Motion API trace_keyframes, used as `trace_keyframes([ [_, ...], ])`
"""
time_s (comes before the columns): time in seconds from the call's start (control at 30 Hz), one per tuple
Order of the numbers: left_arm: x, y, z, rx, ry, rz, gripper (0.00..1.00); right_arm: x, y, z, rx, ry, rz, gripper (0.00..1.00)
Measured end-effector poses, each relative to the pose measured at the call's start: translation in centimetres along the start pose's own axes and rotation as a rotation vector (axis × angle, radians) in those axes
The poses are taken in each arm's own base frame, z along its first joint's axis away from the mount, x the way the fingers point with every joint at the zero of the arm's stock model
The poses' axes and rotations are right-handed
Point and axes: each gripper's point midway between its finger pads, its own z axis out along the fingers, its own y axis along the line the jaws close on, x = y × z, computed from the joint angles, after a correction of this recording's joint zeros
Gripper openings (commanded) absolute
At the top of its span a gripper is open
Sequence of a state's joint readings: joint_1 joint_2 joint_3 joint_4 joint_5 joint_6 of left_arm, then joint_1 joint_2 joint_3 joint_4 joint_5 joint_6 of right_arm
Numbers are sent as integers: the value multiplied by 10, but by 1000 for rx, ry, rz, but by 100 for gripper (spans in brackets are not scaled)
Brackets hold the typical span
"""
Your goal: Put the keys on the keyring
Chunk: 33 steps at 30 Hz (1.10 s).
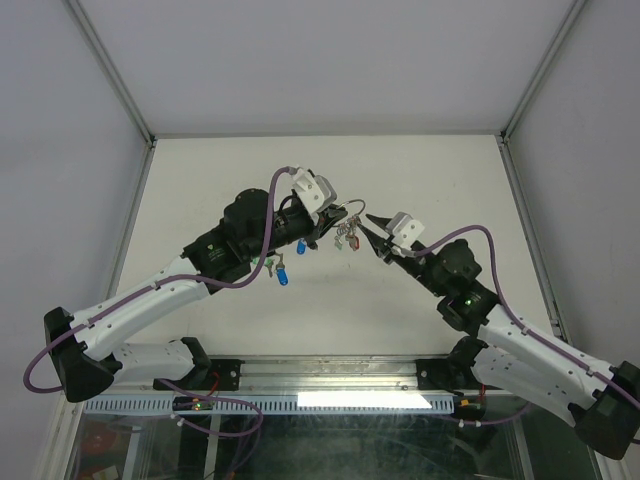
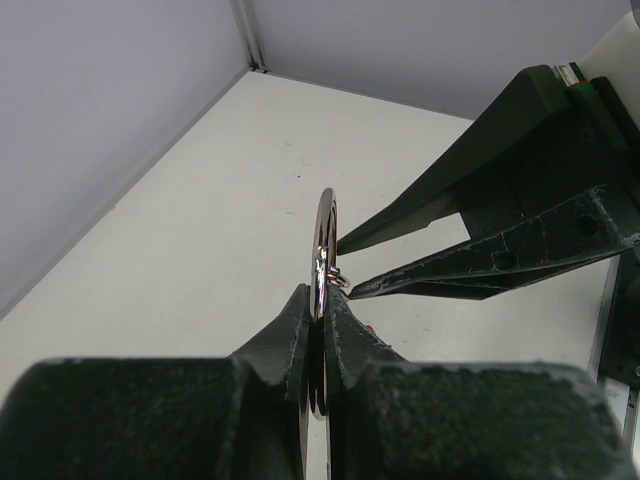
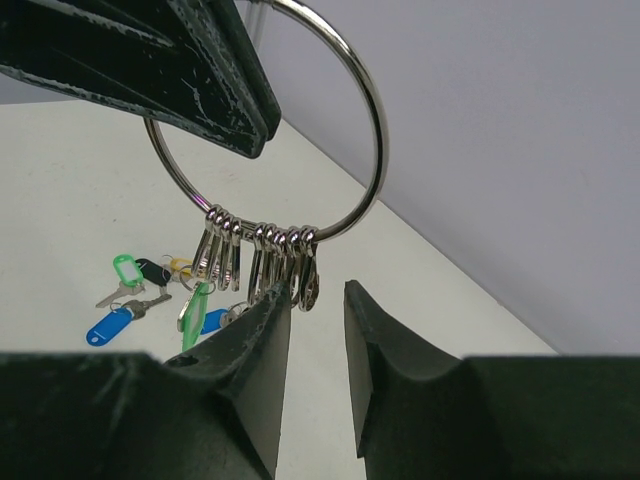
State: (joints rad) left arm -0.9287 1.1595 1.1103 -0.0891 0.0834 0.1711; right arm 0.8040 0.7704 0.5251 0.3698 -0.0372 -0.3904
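Observation:
My left gripper (image 2: 322, 300) is shut on the keyring (image 2: 325, 225), which shows edge-on there and as a thin silver ring (image 3: 377, 130) in the right wrist view. Several silver clips (image 3: 262, 250) hang in a row along its lower arc, with a green-tagged key (image 3: 195, 305) under them. My right gripper (image 3: 318, 295) stands open just below the clips, its left fingertip beside the rightmost clip and nothing pinched. From above, the keyring (image 1: 345, 213) hangs between both grippers over the table, keys (image 1: 346, 241) dangling. Loose keys lie on the table: green (image 3: 125, 270), blue (image 3: 108, 325), black (image 3: 155, 270).
The loose keys, two of them blue (image 1: 301, 245), lie by the left arm's wrist. The white table (image 1: 420, 170) is boxed in by grey walls with metal corner posts (image 1: 525, 110). The arm bases sit on a rail (image 1: 330, 375) at the near edge.

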Motion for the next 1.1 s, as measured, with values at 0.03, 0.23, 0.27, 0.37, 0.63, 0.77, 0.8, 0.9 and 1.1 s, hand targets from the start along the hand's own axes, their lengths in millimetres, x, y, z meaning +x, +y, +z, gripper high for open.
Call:
trace_keyframes([
  [0.03,0,0,0,0,0,0,0,0,0,0,0,0,0,30],
  [0.23,0,0,0,0,0,0,0,2,-1,3,8,4,0,27],
  [0.27,0,0,0,0,0,-1,0,2,-2,3,12,3,0,26],
  [0.37,0,0,0,0,0,-1,0,1,-4,4,27,1,-1,24],
  [0.63,0,0,0,1,0,-1,0,4,-8,3,51,9,-1,24],
  [0.77,0,0,0,1,-1,-1,0,5,-8,3,52,11,-1,25],
  [0.8,0,0,0,1,-1,-1,0,5,-8,3,52,11,-1,25],
  [0.9,0,-1,0,4,-2,-2,0,6,-8,3,51,13,0,27],
  [1.1,0,-1,0,4,-2,-3,0,8,-7,5,48,16,2,30],
])
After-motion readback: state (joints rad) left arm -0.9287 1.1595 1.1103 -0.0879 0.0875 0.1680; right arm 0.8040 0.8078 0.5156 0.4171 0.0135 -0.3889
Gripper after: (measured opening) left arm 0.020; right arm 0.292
